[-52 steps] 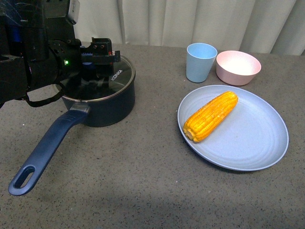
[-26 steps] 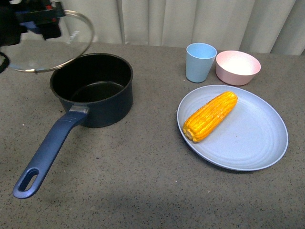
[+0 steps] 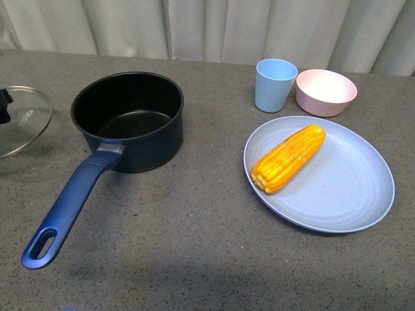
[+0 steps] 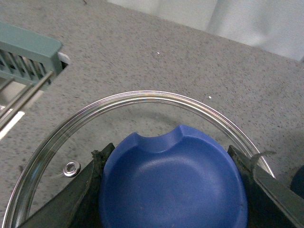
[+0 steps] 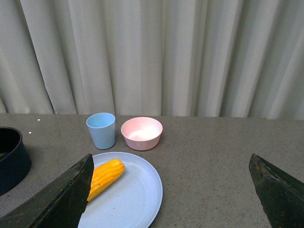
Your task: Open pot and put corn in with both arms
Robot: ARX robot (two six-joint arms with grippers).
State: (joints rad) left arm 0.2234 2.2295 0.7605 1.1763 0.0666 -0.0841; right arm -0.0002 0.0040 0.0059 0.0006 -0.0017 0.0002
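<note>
- The left fingers (image 4: pixel 80 199) are closed on the blue knob (image 4: pixel 173 185) of the glass lid (image 4: pixel 121 118); one finger presses each side of the knob.
- The lid is off the pot (image 3: pixel 152 146). In the front view the lid (image 3: pixel 23 120) is to the left of the pot, apart from its rim and half cut by the picture edge. I cannot tell if it rests on the tabletop (image 3: pixel 194 246) or is held just above it.
- The right fingers (image 5: pixel 57 202) are spread wide. Nothing is between them and they touch nothing.
- The pot stands upright and open on the tabletop, and its black inside is bare. Its long blue handle (image 3: pixel 68 201) points from the pot toward the robot and a little to the left.
- The corn (image 3: pixel 288 157) lies to the right of the pot, well apart from it, on a light blue plate (image 3: pixel 343 194). It is on the half of the plate nearer the pot, with its thick end toward the robot.
- The corn is well apart from both pairs of fingers. In the right wrist view it (image 5: pixel 105 178) lies far ahead of the open fingers.
- A light blue cup (image 3: pixel 275 84) and a pink bowl (image 3: pixel 326 91) stand to the right of the pot, just behind the plate and close beside each other.
</note>
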